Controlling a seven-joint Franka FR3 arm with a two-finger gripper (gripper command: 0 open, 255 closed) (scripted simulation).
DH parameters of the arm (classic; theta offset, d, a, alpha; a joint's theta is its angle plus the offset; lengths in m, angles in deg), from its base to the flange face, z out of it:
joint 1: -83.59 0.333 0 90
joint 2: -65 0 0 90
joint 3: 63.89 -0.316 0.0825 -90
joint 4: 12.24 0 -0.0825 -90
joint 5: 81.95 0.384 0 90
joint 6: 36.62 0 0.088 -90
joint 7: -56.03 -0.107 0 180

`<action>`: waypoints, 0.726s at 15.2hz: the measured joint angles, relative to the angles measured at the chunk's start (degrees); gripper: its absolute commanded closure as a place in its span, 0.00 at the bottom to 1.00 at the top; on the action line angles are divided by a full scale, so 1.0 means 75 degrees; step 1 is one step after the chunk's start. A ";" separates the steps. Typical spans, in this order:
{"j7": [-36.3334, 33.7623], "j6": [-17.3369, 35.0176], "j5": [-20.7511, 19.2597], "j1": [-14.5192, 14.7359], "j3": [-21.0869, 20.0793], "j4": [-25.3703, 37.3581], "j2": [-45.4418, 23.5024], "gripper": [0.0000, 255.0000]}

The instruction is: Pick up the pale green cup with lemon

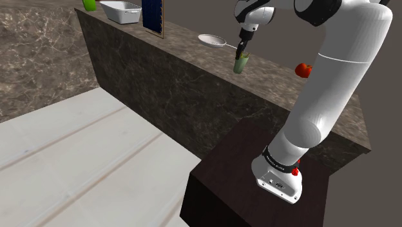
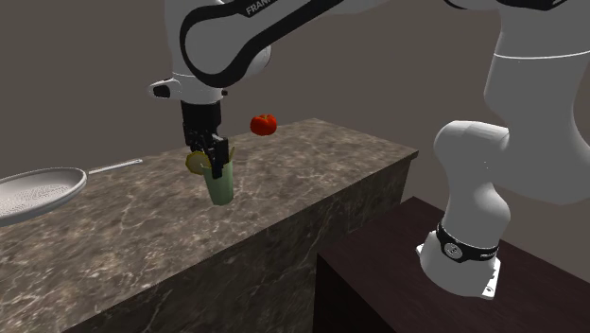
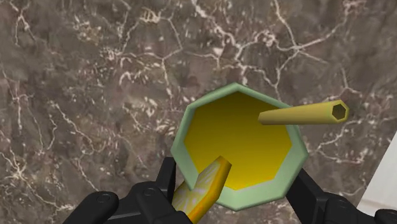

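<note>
As the two black fingers (image 3: 164, 182) of the pincer (image 2: 210, 151) are lying against opposite sides of the pale green cup (image 2: 221, 182), with no gap showing between finger and wall, I am judging that the reaching and the closing are done. The pincer is clamping the cup just below its rim. The lift itself is what is left. In the second exterior view the base of the cup is appearing to rest on the dark marble bench (image 2: 312, 180), and I am not seeing any space under it, so the cup is not yet raised.

The cup is standing upright near the front edge of the bench, between the grey frying pan (image 2: 38, 189) and the red tomato (image 2: 264, 124), apart from both. The pincer is hanging directly over it and pointing down. Seen from the hand, the yellow drink (image 3: 238, 143) is sitting between the fingers. The lemon slice (image 3: 202, 189) is hanging on the rim beside one finger, and the straw (image 3: 304, 113) is leaning out over the rim on the far side.
</note>
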 measured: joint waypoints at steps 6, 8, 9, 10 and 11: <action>-0.0068 -0.0385 -0.0123 0.0024 0.0033 0.0249 0.0142 1.00; -0.0108 -0.0593 -0.0174 0.0040 0.0040 0.0407 0.0203 1.00; -0.0130 -0.0668 -0.0204 0.0052 0.0044 0.0448 0.0245 1.00; -0.0135 -0.0783 -0.0205 0.0049 0.0045 0.0569 0.0239 1.00; -0.0152 -0.0873 -0.0233 0.0057 0.0049 0.0627 0.0279 1.00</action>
